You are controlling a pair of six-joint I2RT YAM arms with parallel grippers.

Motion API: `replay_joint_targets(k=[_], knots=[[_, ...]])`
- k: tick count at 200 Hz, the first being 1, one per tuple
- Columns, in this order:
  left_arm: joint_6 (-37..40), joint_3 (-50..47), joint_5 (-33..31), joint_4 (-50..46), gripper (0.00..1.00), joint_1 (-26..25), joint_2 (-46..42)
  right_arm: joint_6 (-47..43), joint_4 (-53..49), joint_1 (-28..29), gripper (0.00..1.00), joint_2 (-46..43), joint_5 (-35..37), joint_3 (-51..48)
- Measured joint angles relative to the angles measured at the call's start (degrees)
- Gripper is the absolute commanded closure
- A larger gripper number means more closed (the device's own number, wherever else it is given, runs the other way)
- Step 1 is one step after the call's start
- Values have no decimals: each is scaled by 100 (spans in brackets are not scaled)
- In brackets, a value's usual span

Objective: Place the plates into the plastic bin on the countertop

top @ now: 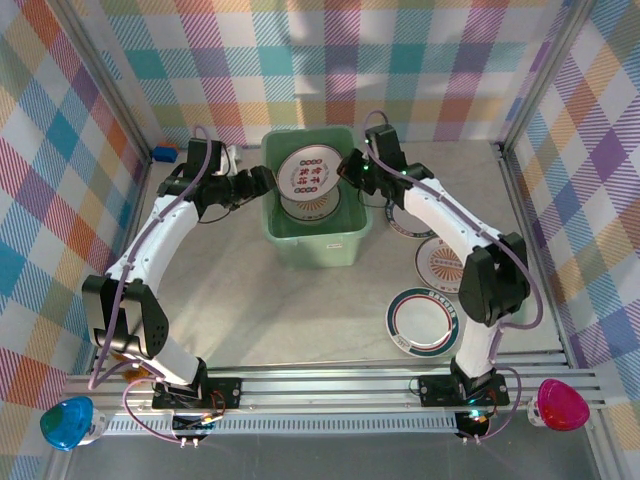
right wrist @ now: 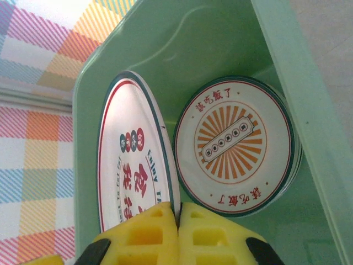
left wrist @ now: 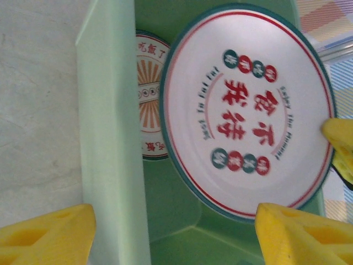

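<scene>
My right pincer point(right wrist: 177, 210) is clamped together on the rim of the red-lettered plate point(right wrist: 129, 182). The plate hangs tilted, almost on edge, inside the plastic bin point(right wrist: 309, 127) toward its far half. It is a thin pinch at one edge only, so I judge the plate could swivel or slip out. Let go at this angle, it might knock the orange sunburst plate point(right wrist: 237, 146) lying flat on the bin floor, or end up leaning on a wall instead of stacking.

My left pincer point(left wrist: 175, 214) stands apart, straddling the bin's left wall without visibly touching it. A bump there could shove the bin.

The held plate is glossy white with a dark green rim, a red ring and red characters. To the right of the bin, more plates point(top: 425, 322) lie on the desk point(top: 250, 300).
</scene>
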Motion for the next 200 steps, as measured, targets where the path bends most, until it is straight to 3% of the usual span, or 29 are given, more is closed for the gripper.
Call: replay_joint_targets(k=[68, 128, 200], knots=[[-463, -544, 293, 490, 27, -111, 59, 590, -570, 407, 100, 774, 1027, 964], [-931, -1082, 319, 957, 27, -525, -144, 1204, -1119, 796, 100, 789, 2164, 1117], [-1180, -1331, 221, 1250, 26, -750, -424, 2149, -1676, 918, 100, 1207, 2879, 1235]])
